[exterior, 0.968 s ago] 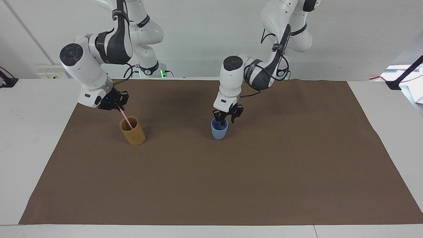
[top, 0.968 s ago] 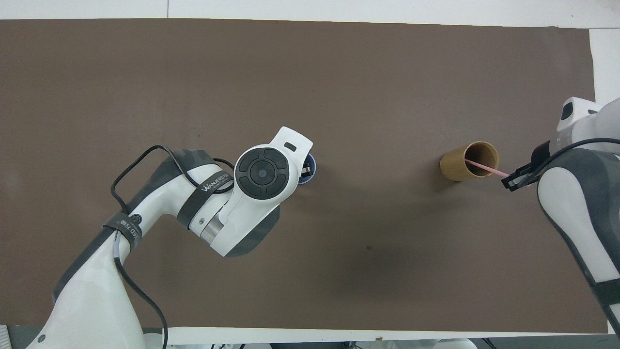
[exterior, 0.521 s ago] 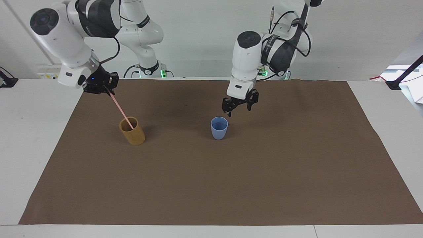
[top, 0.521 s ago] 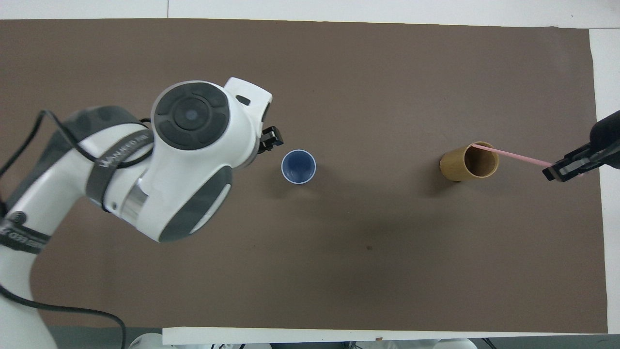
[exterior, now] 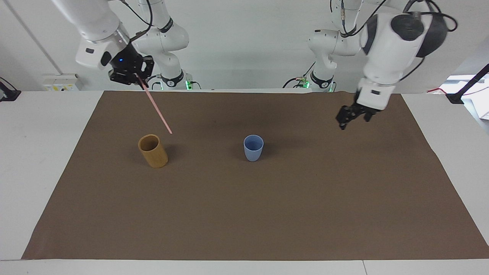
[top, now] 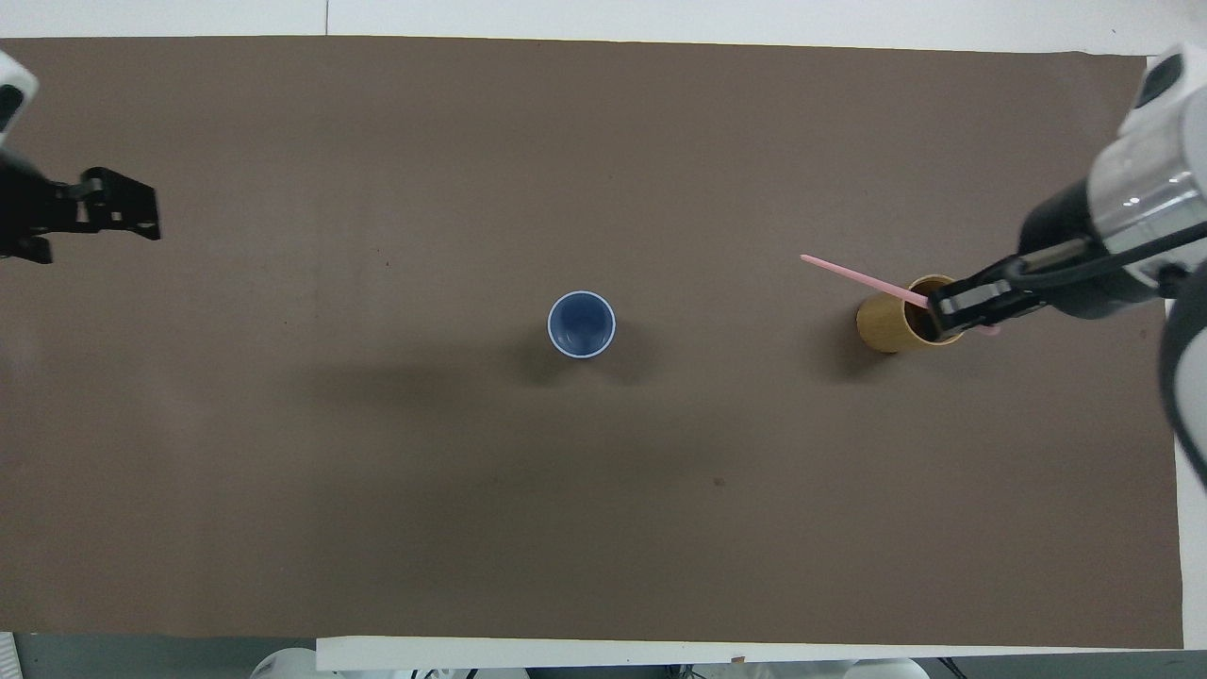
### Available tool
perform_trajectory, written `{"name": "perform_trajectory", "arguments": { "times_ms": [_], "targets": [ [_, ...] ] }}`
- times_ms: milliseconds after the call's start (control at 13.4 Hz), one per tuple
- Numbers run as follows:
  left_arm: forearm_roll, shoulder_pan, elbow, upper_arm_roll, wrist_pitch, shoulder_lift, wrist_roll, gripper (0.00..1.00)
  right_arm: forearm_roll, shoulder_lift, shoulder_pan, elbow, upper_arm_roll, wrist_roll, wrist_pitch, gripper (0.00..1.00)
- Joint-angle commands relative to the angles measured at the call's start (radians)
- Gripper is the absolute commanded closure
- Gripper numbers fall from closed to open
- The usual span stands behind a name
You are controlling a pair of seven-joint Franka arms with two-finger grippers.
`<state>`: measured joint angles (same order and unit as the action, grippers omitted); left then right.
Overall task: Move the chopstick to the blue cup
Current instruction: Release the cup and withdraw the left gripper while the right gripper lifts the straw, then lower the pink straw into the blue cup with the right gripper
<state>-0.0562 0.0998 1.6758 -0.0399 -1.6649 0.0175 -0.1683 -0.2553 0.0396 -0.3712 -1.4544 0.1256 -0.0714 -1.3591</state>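
Observation:
My right gripper (exterior: 136, 77) is shut on the top end of the pale pink chopstick (exterior: 156, 108) and holds it in the air, tilted. The stick's lower tip hangs clear above the rim of the tan bamboo cup (exterior: 153, 151). In the overhead view the right gripper (top: 946, 306) is over the bamboo cup (top: 886, 327), and the chopstick (top: 860, 275) points toward the blue cup (top: 581, 324). The blue cup (exterior: 253, 148) stands upright and empty at mid-table. My left gripper (exterior: 351, 120) is open and empty, raised over the mat toward the left arm's end; it also shows in the overhead view (top: 149, 215).
A brown mat (exterior: 244, 214) covers most of the white table (exterior: 42, 126). The two cups are the only things on it.
The right gripper rose and drew the chopstick out of the bamboo cup, toward the blue cup. The left gripper left the blue cup and swung away to the left arm's end of the table.

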Motion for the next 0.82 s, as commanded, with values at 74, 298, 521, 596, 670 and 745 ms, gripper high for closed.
{"name": "perform_trajectory", "arguments": {
  "times_ms": [74, 298, 521, 596, 670, 745],
  "targets": [
    [-0.001, -0.025, 0.027, 0.020, 0.017, 0.022, 0.044, 0.00, -0.071, 0.045, -0.191, -0.047, 0.005, -0.340, -0.161, 1.00],
    [-0.001, -0.022, 0.027, 0.021, 0.011, 0.022, 0.046, 0.00, -0.070, 0.050, -0.326, -0.128, 0.005, -0.513, -0.254, 1.00],
    [-0.001, -0.023, 0.027, 0.021, 0.010, 0.022, 0.046, 0.00, -0.068, -0.018, -0.334, -0.280, 0.005, -0.515, -0.319, 1.00],
    [-0.001, -0.023, 0.027, 0.021, 0.010, 0.022, 0.046, 0.00, -0.068, -0.033, -0.336, -0.320, 0.003, -0.515, -0.351, 1.00],
    [-0.001, -0.023, 0.027, 0.021, 0.011, 0.022, 0.046, 0.00, -0.068, -0.046, -0.336, -0.349, 0.003, -0.515, -0.369, 1.00],
    [-0.001, -0.023, 0.027, 0.021, 0.010, 0.022, 0.046, 0.00, -0.068, -0.052, -0.337, -0.366, 0.003, -0.515, -0.373, 1.00]
  ]
}}
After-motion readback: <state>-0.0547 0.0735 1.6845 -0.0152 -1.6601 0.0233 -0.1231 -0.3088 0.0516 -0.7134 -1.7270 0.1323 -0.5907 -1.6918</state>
